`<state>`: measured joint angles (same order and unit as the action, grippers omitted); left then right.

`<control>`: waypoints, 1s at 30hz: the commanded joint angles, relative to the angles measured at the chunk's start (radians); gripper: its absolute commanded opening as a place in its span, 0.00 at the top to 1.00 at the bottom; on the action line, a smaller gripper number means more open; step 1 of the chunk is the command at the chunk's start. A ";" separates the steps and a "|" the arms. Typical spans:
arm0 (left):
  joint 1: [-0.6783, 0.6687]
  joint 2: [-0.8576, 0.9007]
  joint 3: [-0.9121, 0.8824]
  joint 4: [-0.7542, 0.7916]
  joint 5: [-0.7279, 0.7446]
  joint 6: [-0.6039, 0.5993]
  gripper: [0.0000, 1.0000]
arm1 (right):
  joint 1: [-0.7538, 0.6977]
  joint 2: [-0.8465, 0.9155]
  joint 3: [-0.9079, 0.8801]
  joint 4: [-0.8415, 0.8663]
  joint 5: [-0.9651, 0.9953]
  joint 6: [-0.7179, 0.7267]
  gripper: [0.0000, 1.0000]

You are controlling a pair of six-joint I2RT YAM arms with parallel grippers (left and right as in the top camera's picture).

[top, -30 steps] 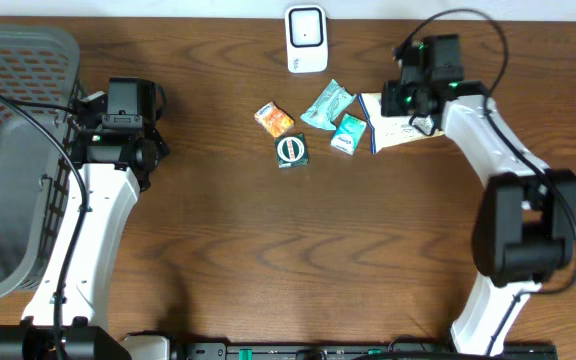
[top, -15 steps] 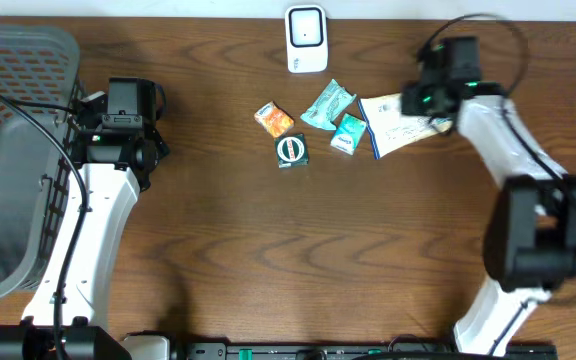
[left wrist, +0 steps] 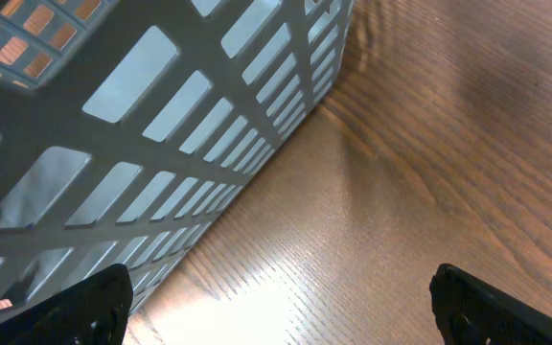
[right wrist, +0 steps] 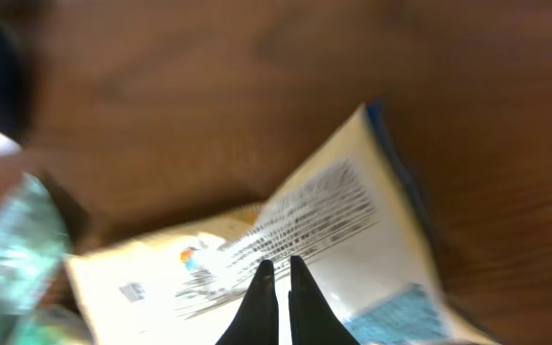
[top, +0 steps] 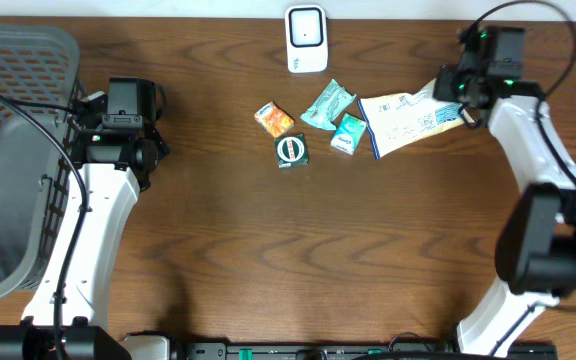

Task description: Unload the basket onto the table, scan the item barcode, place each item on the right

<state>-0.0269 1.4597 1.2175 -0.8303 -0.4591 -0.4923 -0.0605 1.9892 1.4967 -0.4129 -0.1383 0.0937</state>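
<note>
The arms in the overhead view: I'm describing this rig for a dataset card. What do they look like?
Both the left arm and right arm have white links joined by black joint housings, with thin black cables looping alongside. Green lights glow at the right wrist. The fingers are black.

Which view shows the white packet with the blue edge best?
Overhead: almost the whole white packet shows sharp, its right end at the right pincer. Right wrist shows it close but blurred and partly cropped. Left wrist shows only the basket and table.
</note>
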 commanded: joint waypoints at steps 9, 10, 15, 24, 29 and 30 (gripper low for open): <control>0.004 0.007 -0.003 -0.003 -0.024 0.013 0.02 | -0.021 0.145 0.004 -0.051 0.309 -0.010 0.99; 0.004 0.007 -0.003 -0.003 -0.024 0.013 0.02 | -0.031 0.120 0.016 -0.071 0.333 -0.011 0.99; 0.004 0.007 -0.003 -0.003 -0.024 0.013 0.02 | -0.056 -0.010 0.071 -0.143 0.308 -0.013 0.98; 0.004 0.007 -0.003 -0.003 -0.024 0.013 0.02 | -0.050 -0.203 0.076 -0.360 -0.222 -0.013 0.38; 0.004 0.007 -0.003 -0.003 -0.024 0.013 0.02 | -0.011 -0.184 0.018 -0.407 -0.276 0.061 0.14; 0.004 0.007 -0.003 -0.003 -0.024 0.013 0.02 | 0.000 -0.174 -0.002 -0.402 -0.275 0.098 0.10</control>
<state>-0.0269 1.4597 1.2175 -0.8303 -0.4591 -0.4923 -0.0856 1.7748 1.5417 -0.8085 -0.3298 0.1173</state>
